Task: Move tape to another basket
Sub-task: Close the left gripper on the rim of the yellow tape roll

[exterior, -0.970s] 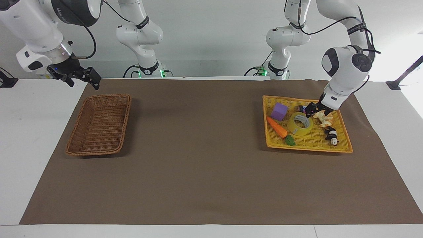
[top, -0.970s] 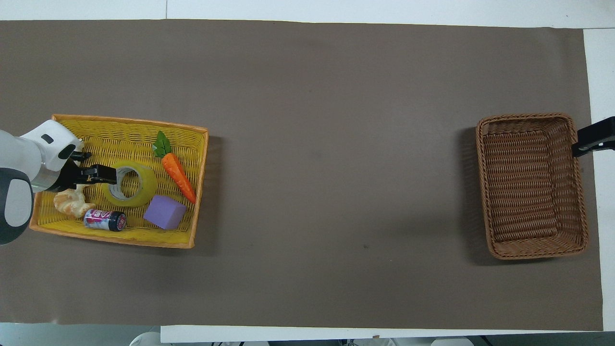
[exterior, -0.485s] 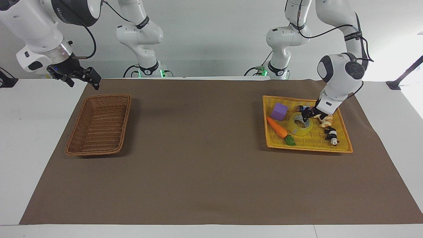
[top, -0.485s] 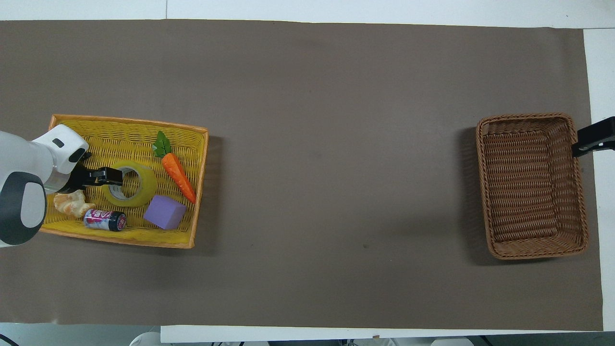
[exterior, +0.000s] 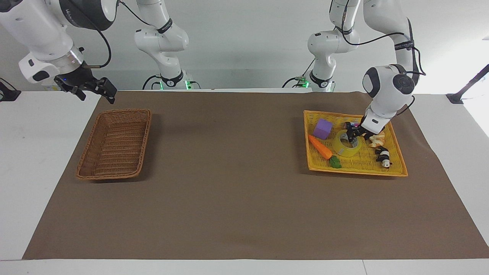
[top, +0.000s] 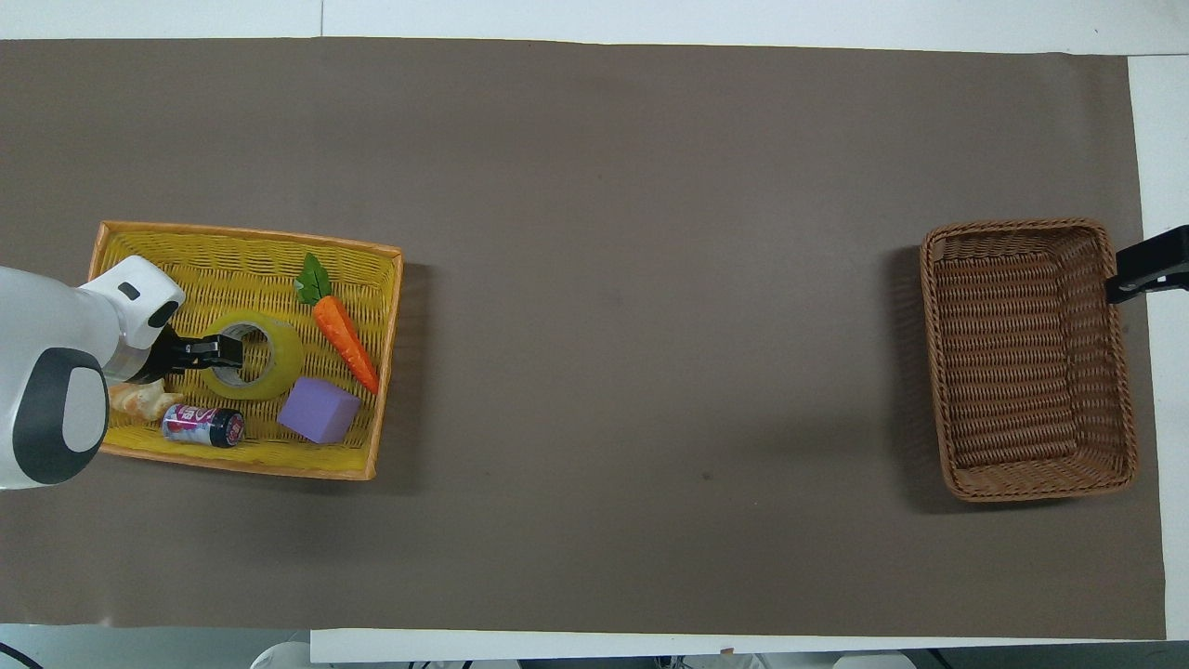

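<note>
The tape (top: 253, 356) is a wide yellow ring with a pale grey-white core, lying flat in the yellow tray (top: 232, 243) at the left arm's end of the counter (top: 650, 279). The left pincer (top: 221, 349) is down at the roll, at its edge toward the left arm's end, with a fingertip (exterior: 350, 136) showing over the core hole; whether its fingers straddle the wall or press it I cannot tell. Crowded around the roll are a purple block (top: 320, 411), a toy carrot (top: 340, 323), a small can (top: 203, 426) and a pale lumpy object (top: 139, 400), all just beside it. The brown mat between the tray and the brown wicker basket (top: 1027, 358), at the right arm's end, lies bare. The right pincer (exterior: 96, 88) waits in the air beside that basket's outer rim, its fingers spread apart.
</note>
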Controlling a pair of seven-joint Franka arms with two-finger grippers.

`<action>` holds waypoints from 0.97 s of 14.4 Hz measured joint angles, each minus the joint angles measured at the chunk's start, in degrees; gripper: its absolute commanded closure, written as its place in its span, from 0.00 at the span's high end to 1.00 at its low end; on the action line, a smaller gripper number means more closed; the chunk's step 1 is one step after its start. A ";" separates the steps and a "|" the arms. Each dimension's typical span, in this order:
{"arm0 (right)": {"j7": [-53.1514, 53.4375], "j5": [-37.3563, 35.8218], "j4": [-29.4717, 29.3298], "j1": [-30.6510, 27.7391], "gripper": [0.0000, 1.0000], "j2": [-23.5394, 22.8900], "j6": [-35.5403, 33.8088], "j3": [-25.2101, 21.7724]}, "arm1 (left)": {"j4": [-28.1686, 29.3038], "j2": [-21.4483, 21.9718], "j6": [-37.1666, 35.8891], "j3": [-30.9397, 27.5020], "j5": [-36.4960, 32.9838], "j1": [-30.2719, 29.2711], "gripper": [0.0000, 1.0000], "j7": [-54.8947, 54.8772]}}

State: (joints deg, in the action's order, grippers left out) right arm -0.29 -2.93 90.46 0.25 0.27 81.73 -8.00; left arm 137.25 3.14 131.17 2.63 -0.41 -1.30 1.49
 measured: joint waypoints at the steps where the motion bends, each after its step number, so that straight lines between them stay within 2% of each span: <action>1: 0.00 0.00 0.00 0.00 1.00 0.00 0.00 0.00 | 0.49 -0.30 0.68 0.00 0.00 0.00 0.76 -0.14; 5: 0.00 0.00 0.00 0.00 1.00 0.00 0.00 0.00 | 1.53 -1.31 2.02 0.05 0.00 0.05 0.76 -0.45; 8: 0.00 0.00 0.00 0.00 1.00 0.00 0.00 0.00 | 1.67 -1.88 2.59 0.09 0.00 0.07 0.66 -0.52; 11: 0.00 0.00 0.00 0.00 1.00 0.00 0.00 0.00 | 1.77 -2.04 2.88 0.13 0.00 0.09 0.61 -0.66; 12: 0.00 0.00 0.00 0.00 1.00 0.00 0.00 0.00 | 1.85 -2.22 2.89 0.16 0.00 0.10 0.53 -0.69; 14: 0.00 0.00 0.00 0.00 1.00 0.00 0.00 0.00 | 1.92 -2.60 2.92 0.22 0.00 0.12 0.15 -0.69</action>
State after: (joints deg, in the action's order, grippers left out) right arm -0.29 -2.93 90.46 0.25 0.27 81.73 -8.00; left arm 139.17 0.53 134.09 2.85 -0.40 -1.18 0.80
